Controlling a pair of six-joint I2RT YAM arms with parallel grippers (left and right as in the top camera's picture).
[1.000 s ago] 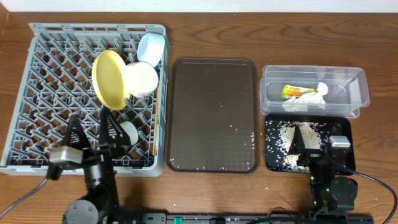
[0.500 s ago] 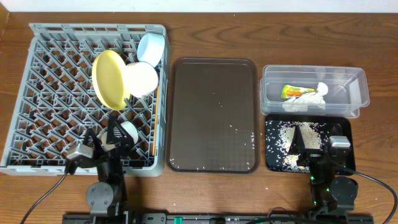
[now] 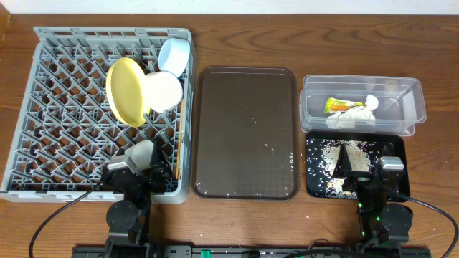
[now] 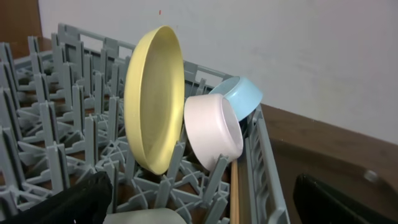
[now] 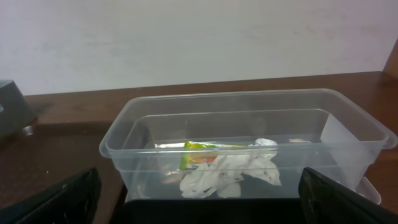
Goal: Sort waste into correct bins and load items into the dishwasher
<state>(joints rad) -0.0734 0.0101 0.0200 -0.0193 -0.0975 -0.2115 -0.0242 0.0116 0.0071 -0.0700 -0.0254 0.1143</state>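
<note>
Though the table (image 3: 430, 43) is dark, grainy brown wood, the wall (image 3: 229, 6) behind it is plain white. The left pincer (image 4: 205, 208) stands spread wide over the near edge of the grey lattice dish rack (image 3: 43, 86) and pinches nothing. A white cup (image 3: 143, 152) lies in the rack just in front of it, low between the fingers; whether a finger touches it cannot be told.

Farther ahead of that pincer a round yellow plate (image 4: 152, 99) stands on edge among the pegs. A white bowl (image 4: 214, 130) sits close against the plate's right face, and a light-blue cup (image 4: 239, 99) lies tipped beyond the bowl by the rack's right wall. Thin wooden chopsticks (image 3: 179, 136) lie along that wall, ahead and to the pincer's right.

A dark brown serving tray (image 3: 244, 129) lies between the two arms.

The right pincer (image 5: 205, 205) is also spread wide and holds nothing. It hangs over the flat black tray (image 3: 399, 143), where white rice crumbs (image 3: 326, 154) are scattered beneath it and to its left. Straight ahead of it, just beyond the black tray, sits the clear plastic tub (image 5: 118, 146), which holds a crumpled white tissue (image 5: 227, 171) and an orange-and-green wrapper (image 5: 205, 149).
</note>
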